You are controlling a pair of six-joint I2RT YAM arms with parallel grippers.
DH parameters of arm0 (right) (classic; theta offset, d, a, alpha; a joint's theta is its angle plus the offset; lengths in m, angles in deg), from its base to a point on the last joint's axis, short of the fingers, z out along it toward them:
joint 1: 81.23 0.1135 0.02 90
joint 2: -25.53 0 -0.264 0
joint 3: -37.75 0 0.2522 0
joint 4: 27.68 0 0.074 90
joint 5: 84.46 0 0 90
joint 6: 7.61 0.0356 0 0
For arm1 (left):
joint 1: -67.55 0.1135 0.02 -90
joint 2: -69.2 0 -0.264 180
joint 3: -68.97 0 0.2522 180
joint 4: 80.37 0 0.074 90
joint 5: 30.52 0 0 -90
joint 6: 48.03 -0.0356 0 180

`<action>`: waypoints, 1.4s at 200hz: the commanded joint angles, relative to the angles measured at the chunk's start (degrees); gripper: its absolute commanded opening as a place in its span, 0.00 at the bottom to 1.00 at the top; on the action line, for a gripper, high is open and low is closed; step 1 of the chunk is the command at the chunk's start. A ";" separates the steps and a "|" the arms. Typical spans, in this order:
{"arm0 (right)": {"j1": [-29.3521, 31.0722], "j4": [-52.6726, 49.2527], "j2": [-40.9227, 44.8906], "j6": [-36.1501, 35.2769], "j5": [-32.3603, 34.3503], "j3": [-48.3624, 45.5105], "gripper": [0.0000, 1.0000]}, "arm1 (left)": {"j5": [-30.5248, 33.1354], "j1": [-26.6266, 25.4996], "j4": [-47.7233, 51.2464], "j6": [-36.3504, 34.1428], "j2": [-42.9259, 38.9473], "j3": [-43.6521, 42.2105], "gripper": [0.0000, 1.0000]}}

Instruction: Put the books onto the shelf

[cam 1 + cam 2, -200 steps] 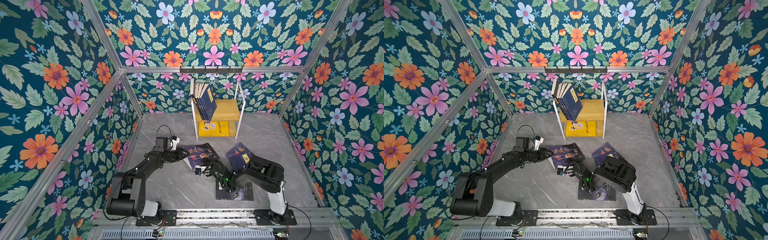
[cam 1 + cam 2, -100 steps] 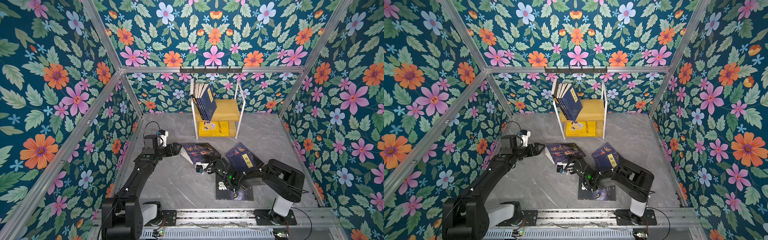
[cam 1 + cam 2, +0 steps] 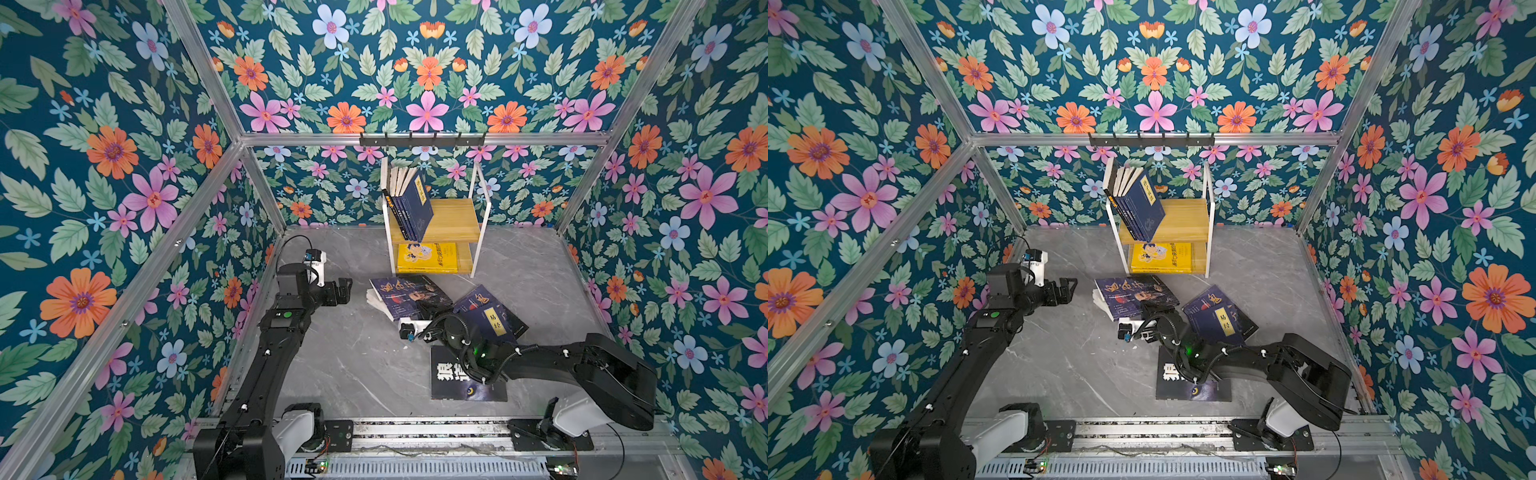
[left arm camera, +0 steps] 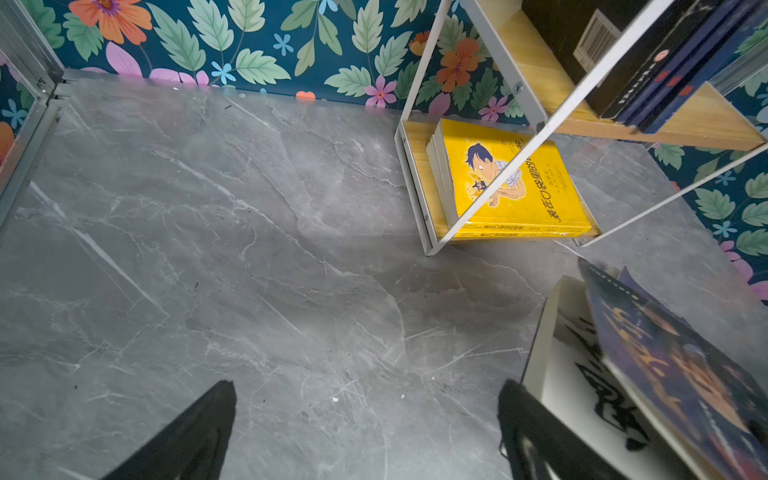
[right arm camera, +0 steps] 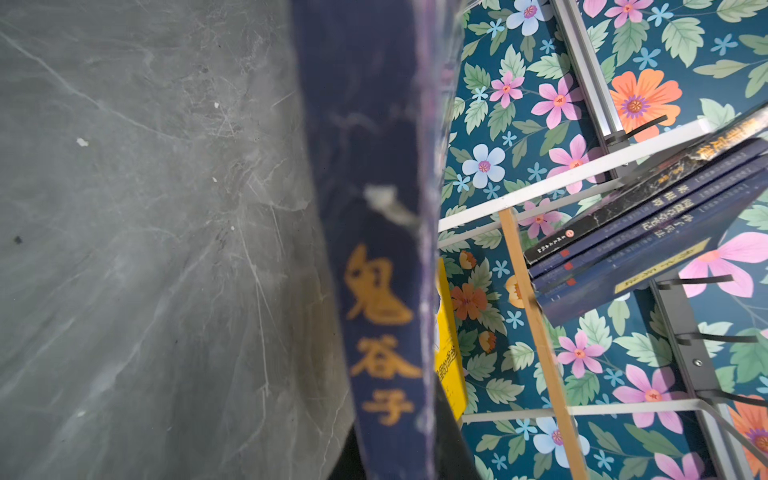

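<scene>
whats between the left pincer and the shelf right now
Only bare grey tabletop, as the left wrist view shows: nothing lies between the open left pincer and the shelf. The portrait book sits off to one side.

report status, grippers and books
Left gripper open, empty. Right gripper shut on dark portrait-cover paperback, lifted clear of the table. Navy yellow-label paperback lies close beside.

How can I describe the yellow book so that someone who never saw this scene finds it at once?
Find the small white-framed shelf at the back wall. On its lower board the yellow book lies flat, below the navy books leaning on the upper board. It alone has a bright yellow cover, with a cartoon boy.
</scene>
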 commanded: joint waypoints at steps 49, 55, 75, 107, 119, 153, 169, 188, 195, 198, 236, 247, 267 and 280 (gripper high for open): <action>-1.49 -4.44 0.39 -7.02 7.75 0.20 0.00 | -2.94 3.58 -5.42 -5.83 -4.00 -9.95 1.00; -1.55 -6.26 1.52 -7.04 8.69 0.37 0.00 | -2.88 3.52 -6.20 -5.85 -3.87 -10.26 1.00; -2.08 -13.89 6.83 -4.12 9.35 0.97 0.00 | -6.14 3.69 -9.42 -5.66 -4.52 -12.07 1.00; -5.97 -23.89 12.10 3.03 8.01 3.14 0.00 | -6.15 3.74 -8.71 -9.11 -4.66 -14.21 1.00; -7.88 -28.86 12.63 5.60 6.94 5.19 0.00 | -4.47 3.69 -8.71 -9.19 -4.43 -14.55 1.00; -9.95 -31.17 11.09 3.78 7.16 9.00 0.00 | -3.33 2.13 -7.81 -9.43 -3.50 -12.46 1.00; -10.27 -31.00 9.30 2.08 6.53 10.74 0.00 | -3.11 1.04 -7.30 -10.06 -3.54 -12.31 1.00; -10.76 -32.00 5.50 0.52 6.68 14.56 0.00 | -3.40 0.38 -6.87 -10.24 -3.25 -12.31 1.00; -10.90 -32.04 3.80 -0.26 7.16 16.15 0.00 | -3.08 0.12 -6.87 -10.21 -3.10 -12.10 1.00; -10.96 -32.00 3.10 -0.59 7.39 16.83 0.00 | -3.00 -0.03 -6.82 -10.17 -3.15 -12.06 1.00; -11.95 -30.79 -5.42 -6.70 11.96 24.80 0.00 | -2.91 -1.05 -6.96 -10.46 -3.89 -11.88 1.00; -12.19 -29.65 -6.67 -8.03 12.83 26.37 0.00 | -2.69 -1.14 -6.89 -10.48 -3.88 -11.72 1.00; -12.90 -30.98 -8.08 -7.97 12.02 29.31 0.00 | -2.65 -1.29 -6.71 -10.50 -4.06 -11.45 1.00; -13.47 -30.39 -8.55 -9.10 12.23 30.86 0.00 | -2.71 -1.32 -6.53 -10.59 -4.12 -11.35 1.00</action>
